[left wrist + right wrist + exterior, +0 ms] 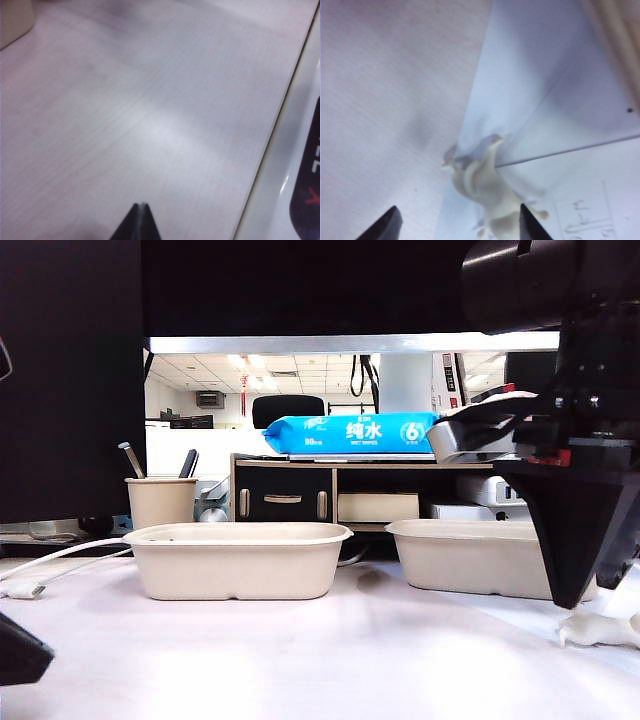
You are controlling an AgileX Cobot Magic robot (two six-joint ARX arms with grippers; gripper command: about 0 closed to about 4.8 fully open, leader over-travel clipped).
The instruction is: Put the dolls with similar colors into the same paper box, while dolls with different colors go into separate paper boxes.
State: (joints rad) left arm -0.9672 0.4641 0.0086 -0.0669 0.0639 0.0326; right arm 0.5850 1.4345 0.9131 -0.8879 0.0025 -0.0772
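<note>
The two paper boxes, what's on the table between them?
Nothing. The exterior view shows bare table between the left box and the right box.

Black tapered right pincer (577, 540), red trim; slim black left pincer (138, 223) tips.

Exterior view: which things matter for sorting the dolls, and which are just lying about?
Job: left paper box, right paper box, white doll, open right gripper over it, shut left gripper over the table.
Lying about: pen cup, wipes pack, white cable.
</note>
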